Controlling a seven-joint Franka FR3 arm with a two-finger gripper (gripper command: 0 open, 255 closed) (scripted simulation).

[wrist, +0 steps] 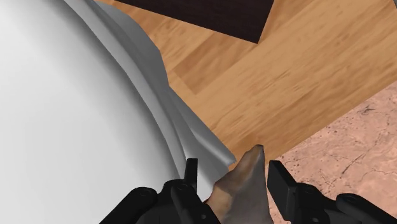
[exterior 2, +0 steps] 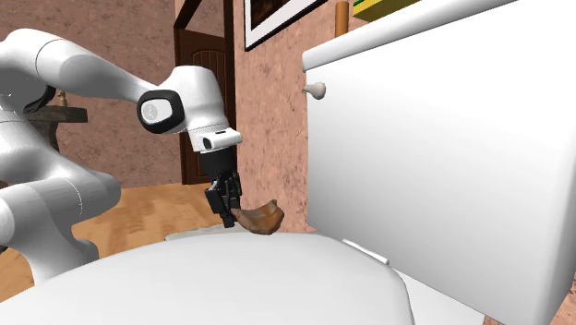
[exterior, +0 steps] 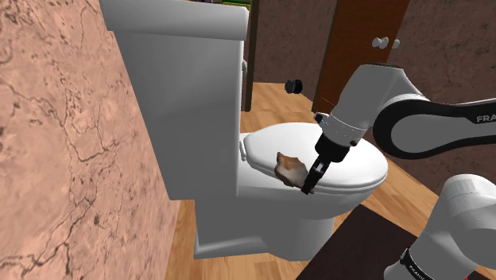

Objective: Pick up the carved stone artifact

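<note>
Gripper [wrist: 233, 167]: fingers judged clamped on carved stone artifact [wrist: 240, 191], one per flank. Artifact pos.: above toilet lid [wrist: 76, 127], near wall-side rim. Long axis approx. crosswise to fingers, artifact jutting out to one side of gripper. Artifact already off lid, held in air.

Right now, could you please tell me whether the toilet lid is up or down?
Down: the white toilet lid lies flat over the bowl, beneath the brown stone artifact and the end effector.
</note>
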